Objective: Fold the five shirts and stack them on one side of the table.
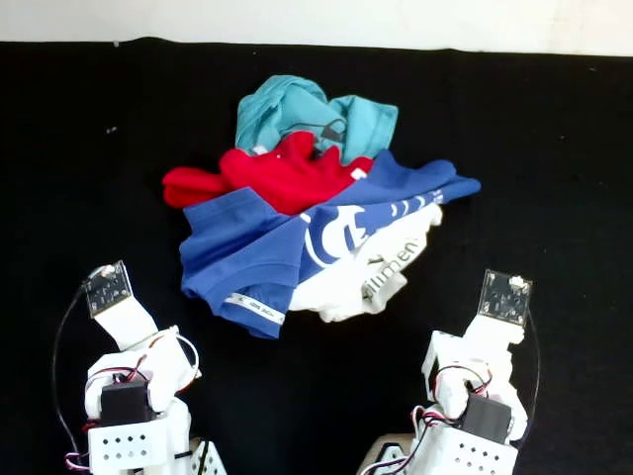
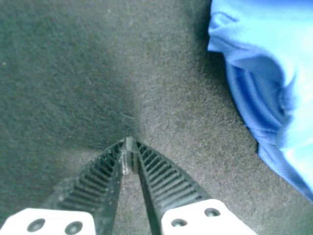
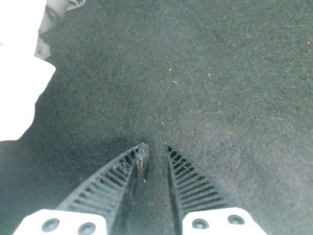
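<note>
Several shirts lie crumpled in one pile mid-table: a teal shirt [image 1: 297, 111] at the back, a red shirt [image 1: 277, 173] in front of it, a blue shirt [image 1: 242, 252], a second blue shirt with white print [image 1: 381, 203], and a white shirt [image 1: 361, 282] underneath at the front. The left arm [image 1: 124, 317] sits folded back at the near left. Its gripper [image 2: 129, 147] is shut over bare cloth, with the blue shirt [image 2: 264, 73] off to one side. The right arm [image 1: 495, 327] rests at the near right. Its gripper [image 3: 155, 149] is open a crack and holds nothing, near the white shirt [image 3: 19, 88].
A black cloth [image 1: 554, 178] covers the whole table, with bare room left and right of the pile. A white wall strip [image 1: 396, 25] runs along the far edge. The arm bases stand at the near edge.
</note>
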Robot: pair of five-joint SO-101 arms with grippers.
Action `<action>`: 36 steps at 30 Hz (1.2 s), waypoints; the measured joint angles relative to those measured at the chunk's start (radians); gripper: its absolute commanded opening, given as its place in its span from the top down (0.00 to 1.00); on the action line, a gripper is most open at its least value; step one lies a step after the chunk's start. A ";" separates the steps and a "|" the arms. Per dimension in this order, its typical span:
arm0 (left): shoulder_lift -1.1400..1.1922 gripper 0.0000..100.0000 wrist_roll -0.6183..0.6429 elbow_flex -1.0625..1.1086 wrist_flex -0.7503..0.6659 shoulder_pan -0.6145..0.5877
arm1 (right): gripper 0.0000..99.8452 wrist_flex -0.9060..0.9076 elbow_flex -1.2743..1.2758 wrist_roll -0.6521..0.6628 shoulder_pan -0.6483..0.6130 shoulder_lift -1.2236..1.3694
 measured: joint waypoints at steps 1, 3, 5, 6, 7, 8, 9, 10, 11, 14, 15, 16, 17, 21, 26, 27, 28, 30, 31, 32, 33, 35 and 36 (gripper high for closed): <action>0.000 0.99 0.000 0.000 0.000 0.000 | 0.93 0.000 0.000 0.000 0.000 0.000; 0.000 0.99 0.000 0.000 0.000 0.000 | 0.93 0.000 0.000 0.000 0.000 0.000; 0.000 0.99 0.000 0.000 0.000 0.000 | 0.93 0.000 0.000 0.000 0.000 0.000; 0.000 0.99 0.000 0.000 0.000 0.000 | 0.93 0.000 0.000 0.000 0.000 0.000; 0.000 0.99 0.000 0.000 0.000 0.000 | 0.93 0.000 0.000 0.000 0.000 0.000; 0.000 0.99 0.000 0.000 0.000 0.000 | 0.93 0.000 0.000 0.000 0.000 0.000; 0.000 0.99 0.000 0.000 0.000 0.000 | 0.93 0.000 0.000 0.000 0.000 0.000; 0.000 0.99 0.000 0.000 -0.005 0.000 | 0.93 0.000 0.000 0.000 0.000 0.000; 0.000 0.99 0.000 0.000 -0.023 0.000 | 0.93 0.000 0.000 0.000 0.000 0.000; 0.002 0.97 0.000 0.000 -0.123 0.000 | 0.93 0.000 0.000 0.000 0.000 0.000; 0.003 0.95 -0.002 0.000 -0.167 0.000 | 0.93 0.000 0.000 0.000 0.000 0.000; 0.005 0.92 -0.021 0.000 -0.216 0.000 | 0.93 0.000 0.000 0.000 0.000 0.000; 0.005 0.89 -0.057 0.000 -0.264 0.000 | 0.93 0.000 0.000 0.000 0.000 0.000; 0.005 0.83 -0.245 -0.005 -0.402 0.000 | 0.93 0.000 0.000 0.000 0.000 0.000; 0.008 0.80 -0.287 -0.123 -0.414 0.009 | 0.93 0.000 0.000 0.000 0.000 0.000; 0.009 0.79 -0.288 -0.166 -0.402 0.026 | 0.93 0.000 0.000 0.000 0.000 0.000; 0.012 0.79 -0.288 -0.210 -0.376 0.048 | 0.93 0.000 0.000 0.000 0.000 0.000; 0.057 0.78 -0.288 -0.308 -0.316 0.101 | 0.93 0.000 0.000 0.000 0.000 0.000; 0.095 0.78 -0.288 -0.361 -0.287 0.130 | 0.93 0.000 0.000 0.000 0.000 0.000; 0.144 0.78 -0.288 -0.413 -0.258 0.160 | 0.93 0.000 0.000 0.000 0.000 0.000; 0.203 0.78 -0.288 -0.466 -0.235 0.187 | 0.93 0.000 0.000 0.000 0.000 0.000; 0.351 0.78 -0.288 -0.572 -0.207 0.235 | 0.93 0.000 0.000 0.000 0.000 0.000; 0.439 0.78 -0.288 -0.623 -0.198 0.256 | 0.93 0.000 0.000 0.000 0.000 0.000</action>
